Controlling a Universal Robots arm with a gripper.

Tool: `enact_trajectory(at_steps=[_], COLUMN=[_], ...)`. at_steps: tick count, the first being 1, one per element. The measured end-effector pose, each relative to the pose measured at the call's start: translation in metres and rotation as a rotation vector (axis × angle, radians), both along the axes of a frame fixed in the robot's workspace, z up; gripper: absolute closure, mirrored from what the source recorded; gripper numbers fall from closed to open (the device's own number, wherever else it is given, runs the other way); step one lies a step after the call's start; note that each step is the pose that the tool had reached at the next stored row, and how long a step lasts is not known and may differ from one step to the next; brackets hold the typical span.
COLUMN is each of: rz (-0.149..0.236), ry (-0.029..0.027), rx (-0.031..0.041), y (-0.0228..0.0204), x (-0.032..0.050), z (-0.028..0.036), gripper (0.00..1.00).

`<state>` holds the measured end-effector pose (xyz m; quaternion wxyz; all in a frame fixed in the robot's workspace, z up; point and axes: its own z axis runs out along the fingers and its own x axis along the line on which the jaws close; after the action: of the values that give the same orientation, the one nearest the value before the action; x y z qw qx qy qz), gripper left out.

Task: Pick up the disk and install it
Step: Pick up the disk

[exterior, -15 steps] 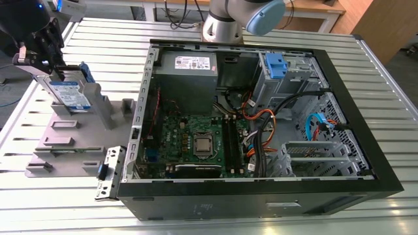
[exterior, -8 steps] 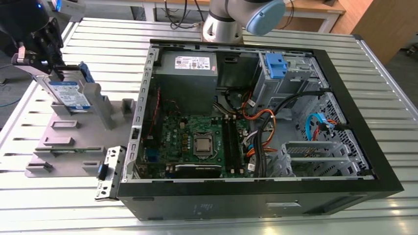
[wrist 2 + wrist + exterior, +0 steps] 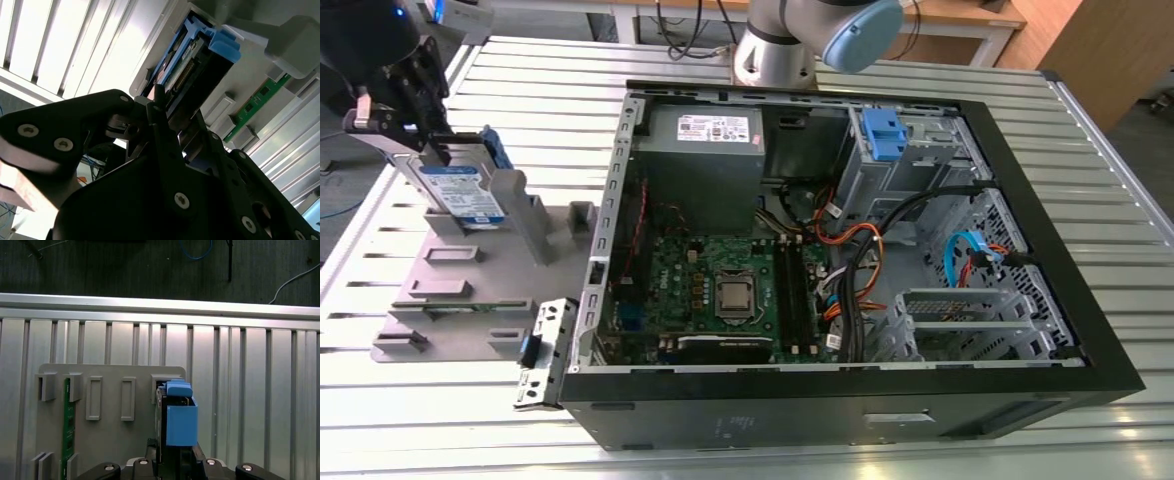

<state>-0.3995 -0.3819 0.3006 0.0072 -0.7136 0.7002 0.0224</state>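
- Clamping the disk [image 3: 464,195] [image 3: 180,425] by its upper end, the gripper [image 3: 438,152] [image 3: 172,462] sits well off the open computer case [image 3: 787,420], on the exterior view's left of it. One finger presses on each flat side of the drive.
- Disk: it stands on edge, label facing the exterior camera. Its lower end is at a slot of the grey fixture plate [image 3: 467,300] [image 3: 110,435]. Whether it rests in the slot or has cleared it cannot be told. In the second wrist view the blue carrier frame and the connector edge of the disk [image 3: 192,70] show just beyond the black fingers [image 3: 160,112].
- Fixture plate: it lies flat just beside the case, on the exterior view's left of it. It also carries a green memory module [image 3: 66,425] [image 3: 257,102] set on edge in another slot, apart from the disk.
- Power supply [image 3: 707,140]: a grey box with a white sticker, in the far corner inside the case.
- Motherboard [image 3: 720,280]: on the case floor, nearer than the power supply.
- Robot arm [image 3: 801,40]: it rises just behind the far wall of the case.
- Blue bracket [image 3: 887,135]: in the drive bay at the far wall inside the case, with no drive in it.
- Blue cable [image 3: 961,255]: it loops inside the case, towards the exterior view's right.
- Slatted metal table [image 3: 1114,180]: it supports the case and the plate.
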Motion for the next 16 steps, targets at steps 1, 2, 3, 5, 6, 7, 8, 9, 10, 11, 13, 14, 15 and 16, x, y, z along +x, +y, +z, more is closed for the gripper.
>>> enact_trajectory(at_steps=[1, 2, 3, 5, 6, 7, 8, 9, 10, 11, 13, 14, 15, 16], rz=[0.000, 0.000, 0.000, 0.000, 0.000, 0.000, 0.000, 0.000, 0.000, 0.000, 0.000, 0.000, 0.000, 0.000], ry=[0.0000, 0.0001, 0.0001, 0.0001, 0.0001, 0.0001, 0.0000, 0.0001, 0.0000, -0.0003, -0.0002, 0.0000, 0.0000, 0.0000], rx=[0.0000, -0.0001, 0.0000, -0.0001, 0.0000, -0.0001, 0.0000, -0.0001, 0.0000, 0.0002, 0.0001, -0.0001, 0.0000, 0.0000], y=[0.0000, 0.0000, 0.0000, 0.0000, 0.0000, 0.0000, 0.0000, 0.0000, 0.0000, 0.0000, 0.0000, 0.0000, 0.0000, 0.0000], x=[-0.0001, -0.0001, -0.0001, -0.0002, -0.0002, -0.0003, -0.0003, -0.0003, -0.0004, -0.0004, -0.0004, -0.0004, -0.0004, -0.0004], z=[0.0000, 0.0000, 0.0000, 0.0000, 0.0000, 0.0001, 0.0000, 0.0000, 0.0002, 0.0010, 0.0047, 0.0070, 0.0089, 0.0099], gripper=[0.65, 0.65, 0.65, 0.65, 0.65, 0.65, 0.65, 0.65, 0.65, 0.65, 0.65, 0.65, 0.65, 0.65])
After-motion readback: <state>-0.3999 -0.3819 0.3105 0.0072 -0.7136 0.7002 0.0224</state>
